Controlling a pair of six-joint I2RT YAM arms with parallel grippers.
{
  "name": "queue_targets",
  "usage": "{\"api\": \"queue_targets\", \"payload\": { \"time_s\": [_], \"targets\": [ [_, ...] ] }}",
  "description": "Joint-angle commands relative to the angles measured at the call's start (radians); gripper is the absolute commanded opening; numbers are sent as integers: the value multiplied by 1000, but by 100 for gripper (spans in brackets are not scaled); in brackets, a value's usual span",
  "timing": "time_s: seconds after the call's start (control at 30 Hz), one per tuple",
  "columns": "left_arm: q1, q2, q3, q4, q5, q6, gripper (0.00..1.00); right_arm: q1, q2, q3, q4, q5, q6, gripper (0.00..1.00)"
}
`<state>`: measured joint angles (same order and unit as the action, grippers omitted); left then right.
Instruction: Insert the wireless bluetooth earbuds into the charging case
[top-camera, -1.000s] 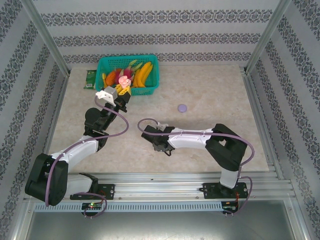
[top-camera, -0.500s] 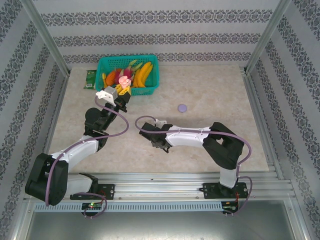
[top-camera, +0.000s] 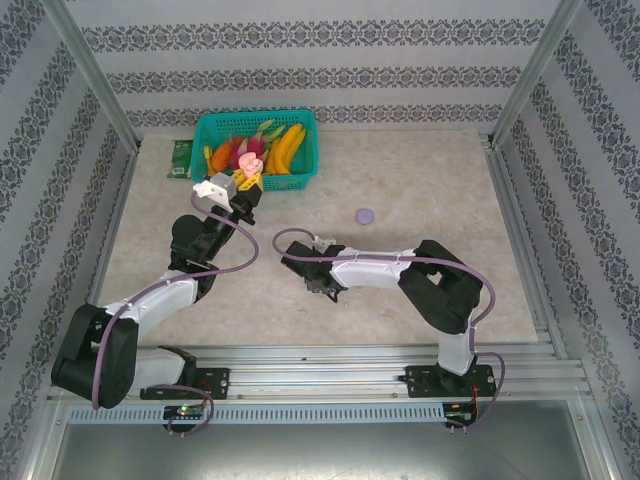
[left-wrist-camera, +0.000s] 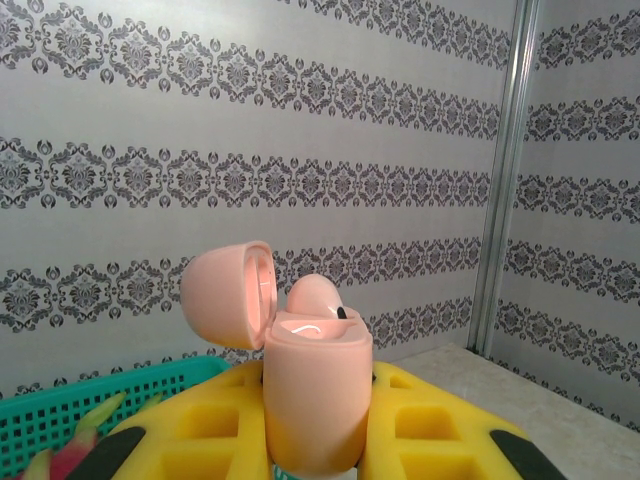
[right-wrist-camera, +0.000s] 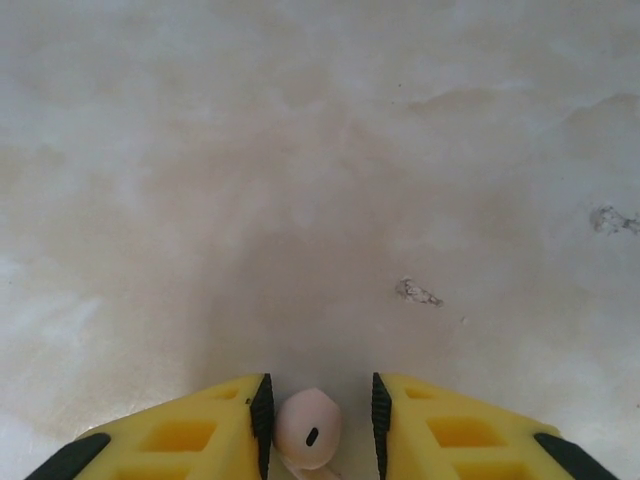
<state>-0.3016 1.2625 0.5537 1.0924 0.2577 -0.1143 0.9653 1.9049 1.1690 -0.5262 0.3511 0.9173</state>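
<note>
Left tool (left-wrist-camera: 315, 445): closed on the pale pink rounded plastic charging case (left-wrist-camera: 318, 385), yellow pads on both sides of its lower body. Arm is raised, and the case sits upright well above the desk. From the top camera it's just in front of the teal plastic mesh basket (top-camera: 255, 116).

Case lid (left-wrist-camera: 228, 295) is open, hinged back to the left. One pale pink glossy earbud (left-wrist-camera: 313, 296) is already seated in the case, with its rounded head sticking up above the rim. I can't see into the other slot from this angle.

Right tool (right-wrist-camera: 320, 410): down low over the beige marbled desk (right-wrist-camera: 320, 150), arm reaching left across the middle. Its jaws stand on either side of a second small pale pink stemmed earbud (right-wrist-camera: 306, 428). The head faces my camera, with a dark slot in it. The bud sits just beside the left pad, and a narrow gap shows on the right pad's side. So it's bracketing the bud, not visibly clamped. I can't tell if the bud is resting on the desk or lifted; its stem runs off the bottom edge.

Also on the desk:
- A small round pale purple disc (top-camera: 364, 215), well apart from both tools, toward the far right of centre.
- Yellow bananas (top-camera: 285, 148) and other fruit, in the basket at the far left.
</note>
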Motion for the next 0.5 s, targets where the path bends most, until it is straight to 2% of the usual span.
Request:
{"api": "queue_targets", "payload": {
  "time_s": [0.0, 0.47],
  "targets": [
    [-8, 6, 0, 46, 8, -21, 0, -5, 21, 6, 15, -15, 5, 33],
    [-9, 6, 2, 46, 8, -27, 0, 4, 10, -22, 36, -43, 31, 28]
  ]
}}
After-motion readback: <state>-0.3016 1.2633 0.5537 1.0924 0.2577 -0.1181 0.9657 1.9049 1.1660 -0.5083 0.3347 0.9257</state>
